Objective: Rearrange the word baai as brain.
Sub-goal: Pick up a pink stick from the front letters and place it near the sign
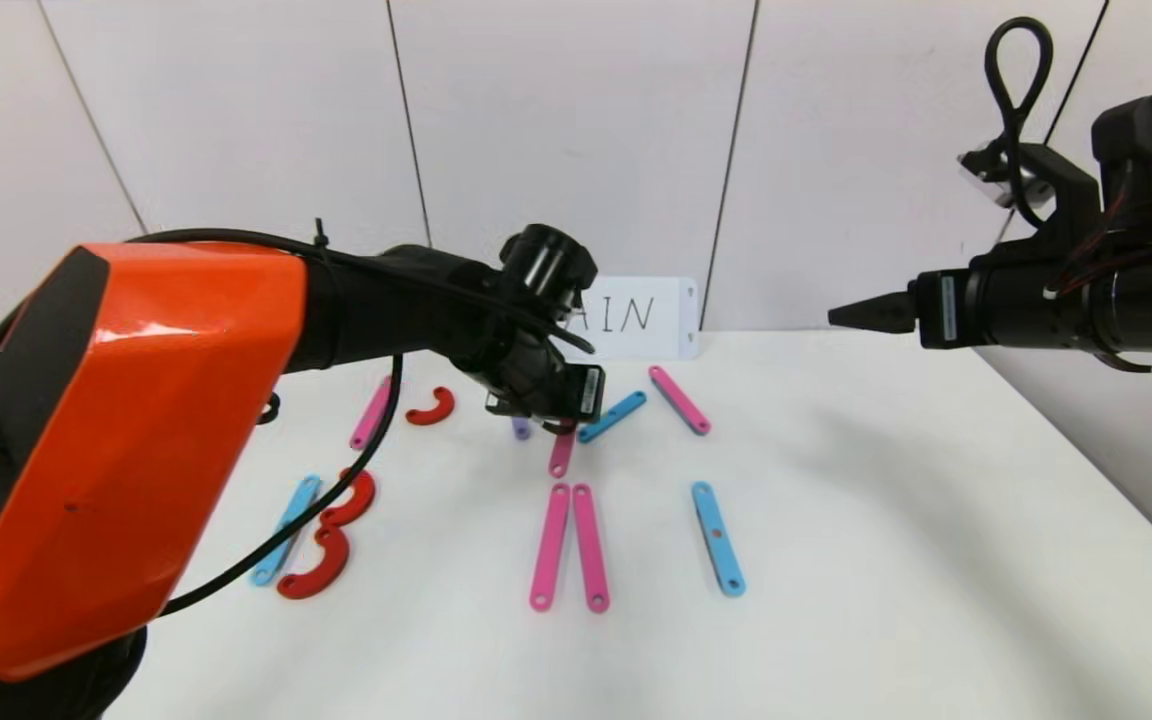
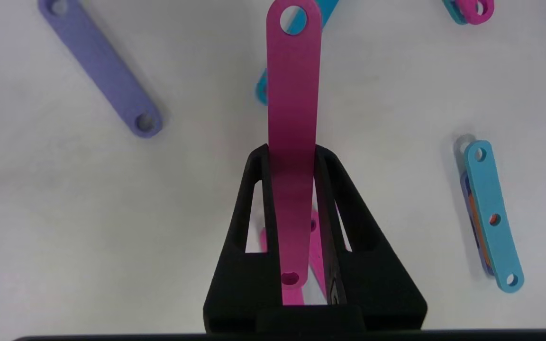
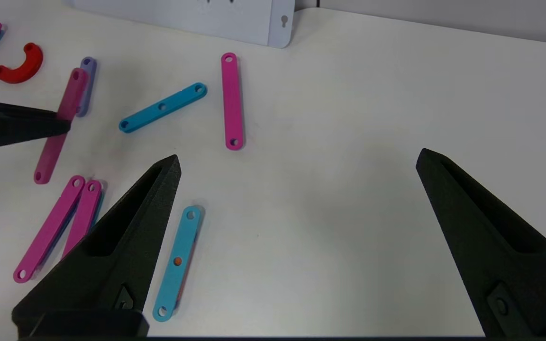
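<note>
going from the left of the surface (image 1: 836,560): a light-blue strip (image 1: 286,528) lies slanted with two red curves (image 1: 336,535) stacked against it, so the b reads as built. behind it a pink strip (image 1: 372,412) and a lone red curve (image 1: 433,407) lie loose and apart, so the r is, by my reading, only started. at the centre, the left gripper (image 2: 292,156) is clamped on a pink strip (image 2: 293,118), holding it near its middle, above the surface. its long axis runs straight out of the gripper, the free end with its hole pointing away from the wrist; in the head view it runs roughly front to back, just beside the short purple strip (image 1: 521,428). nearer the robot a pair of pink strips (image 1: 569,545) lie almost parallel, touching or nearly so at the far ends, an unfinished a. a slanted light-blue strip (image 1: 613,416) and another pink strip (image 1: 679,399) lie behind, near the white card (image 1: 651,318), and a light-blue strip (image 1: 718,538) stands alone to the right, possibly the i. no n is formed. i would judge the task well short of halfway. the right gripper (image 3: 296,199) hangs high on the right, jaws spread wide and empty.
</note>
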Controlling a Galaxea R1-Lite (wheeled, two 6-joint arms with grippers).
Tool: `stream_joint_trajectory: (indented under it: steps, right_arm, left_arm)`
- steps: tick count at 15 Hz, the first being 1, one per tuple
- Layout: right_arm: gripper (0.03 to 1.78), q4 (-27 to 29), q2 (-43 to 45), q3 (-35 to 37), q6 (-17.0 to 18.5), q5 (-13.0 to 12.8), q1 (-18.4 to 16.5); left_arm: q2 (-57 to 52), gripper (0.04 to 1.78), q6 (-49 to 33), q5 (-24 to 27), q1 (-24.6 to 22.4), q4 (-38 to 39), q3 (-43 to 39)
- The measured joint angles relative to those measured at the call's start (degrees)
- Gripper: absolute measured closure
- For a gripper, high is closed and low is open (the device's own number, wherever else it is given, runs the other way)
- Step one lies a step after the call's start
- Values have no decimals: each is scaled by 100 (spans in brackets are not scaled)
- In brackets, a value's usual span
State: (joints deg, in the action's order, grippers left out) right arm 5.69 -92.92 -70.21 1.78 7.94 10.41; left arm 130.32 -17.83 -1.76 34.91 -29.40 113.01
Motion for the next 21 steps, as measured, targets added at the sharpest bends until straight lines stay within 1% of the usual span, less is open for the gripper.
stream_joint_trajectory:
  steps: [7,11,17,19,21]
  right_arm:
    - [7,-7,55,-5,-2,-15,-41]
    - [7,-21,59,-11,-13,-20,-74]
    - [7,-60,67,-5,-22,-17,-77]
    - [7,-60,69,0,-22,-17,-77]
    - [7,-62,72,0,-22,-17,-74]
  left_arm:
    - [474,154,6,33,361,964,28]
    - [592,154,1,302,458,1056,22]
    - [730,153,48,313,507,1379,20]
    - [775,145,56,310,511,1441,20]
    - [816,127,65,310,518,1495,20]
